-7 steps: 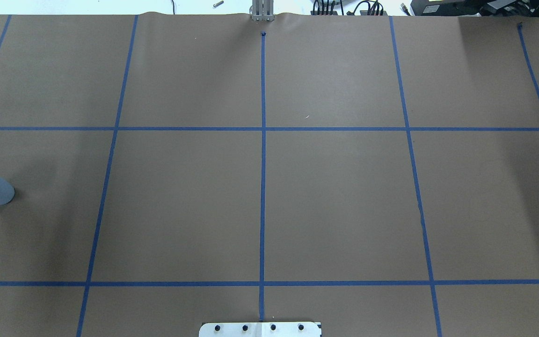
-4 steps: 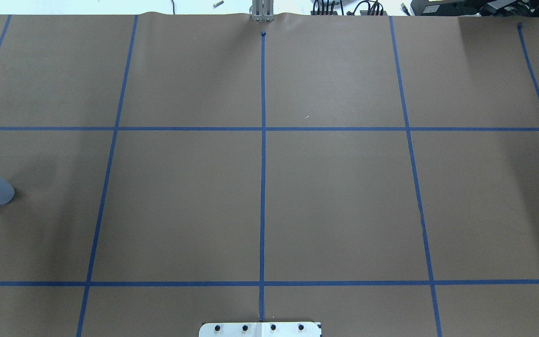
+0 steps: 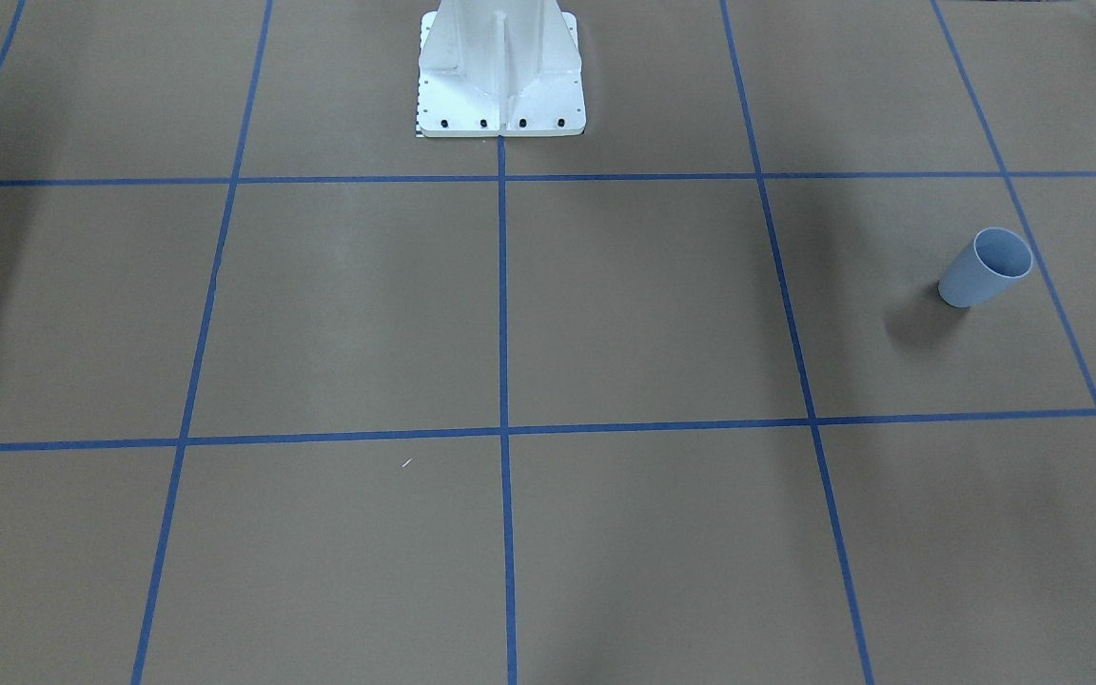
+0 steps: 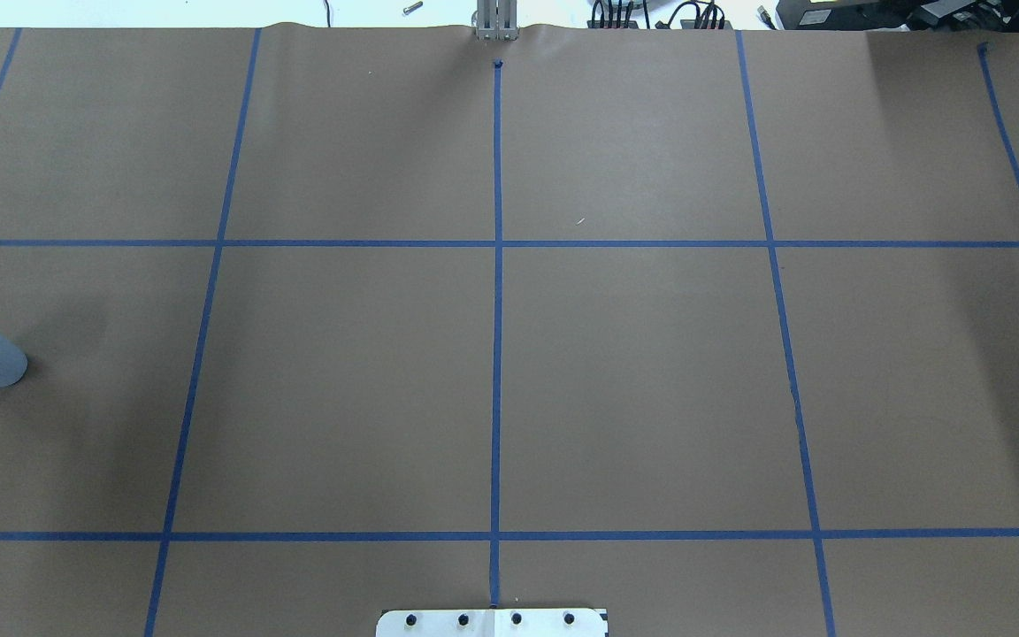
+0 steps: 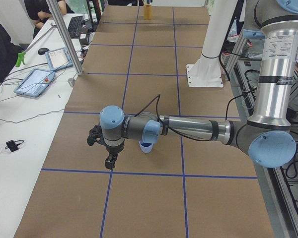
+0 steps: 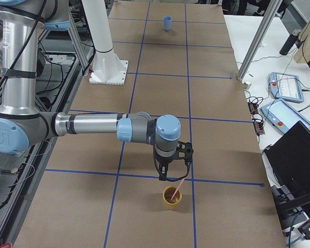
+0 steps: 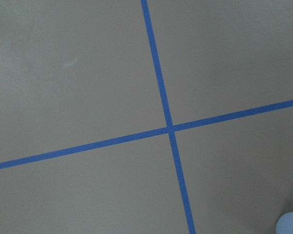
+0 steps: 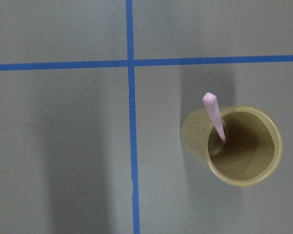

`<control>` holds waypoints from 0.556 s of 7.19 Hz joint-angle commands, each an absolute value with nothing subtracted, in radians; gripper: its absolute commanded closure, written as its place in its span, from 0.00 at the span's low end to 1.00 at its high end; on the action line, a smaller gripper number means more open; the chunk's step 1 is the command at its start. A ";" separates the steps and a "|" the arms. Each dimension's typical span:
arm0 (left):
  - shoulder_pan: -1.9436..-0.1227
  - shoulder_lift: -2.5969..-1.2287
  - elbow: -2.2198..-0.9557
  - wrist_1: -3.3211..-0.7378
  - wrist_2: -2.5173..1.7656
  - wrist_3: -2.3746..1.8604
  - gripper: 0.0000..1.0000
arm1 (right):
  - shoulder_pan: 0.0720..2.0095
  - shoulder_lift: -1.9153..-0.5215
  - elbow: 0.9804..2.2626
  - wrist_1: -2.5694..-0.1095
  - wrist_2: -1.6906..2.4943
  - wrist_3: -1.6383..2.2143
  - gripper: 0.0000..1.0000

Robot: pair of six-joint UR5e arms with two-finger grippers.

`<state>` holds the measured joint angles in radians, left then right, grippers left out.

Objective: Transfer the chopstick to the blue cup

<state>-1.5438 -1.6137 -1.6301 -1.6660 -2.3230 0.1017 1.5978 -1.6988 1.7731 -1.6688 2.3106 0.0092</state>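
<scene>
Pickup seemed still to come: the right fingers (image 6: 161, 175) hung above the chopstick (image 8: 214, 117) in the tan cup (image 8: 244, 168), apart or together I couldn't tell. The next move called for lowering and clamping it.

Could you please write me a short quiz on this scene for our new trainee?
1. True or false: the pink chopstick stands in the blue cup.
2. Which arm's gripper is close to the yellow cup? A left, B right, C neither.
3. Fill in: in the overhead view, the blue cup sits at the view's ___ edge.

Key:
1. False. It stands in the yellow cup.
2. B. The right gripper is just above and beside it.
3. Left.
</scene>
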 commanded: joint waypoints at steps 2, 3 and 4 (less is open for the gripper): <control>-1.404 -1.477 -1.778 -1.736 -2.347 -0.207 0.02 | 1.614 -1.701 1.792 -1.669 2.315 0.009 0.00; -1.344 -1.389 -1.820 -1.873 -2.345 -0.356 0.02 | 1.614 -1.698 1.790 -1.669 2.309 0.009 0.00; -1.285 -1.372 -1.818 -1.946 -2.344 -0.470 0.02 | 1.614 -1.698 1.790 -1.669 2.307 0.009 0.00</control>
<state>-1.3607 -1.4242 -1.7946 -1.8380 -2.3442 -0.3071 1.6129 -1.6993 1.7895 -1.6690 2.3101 0.0092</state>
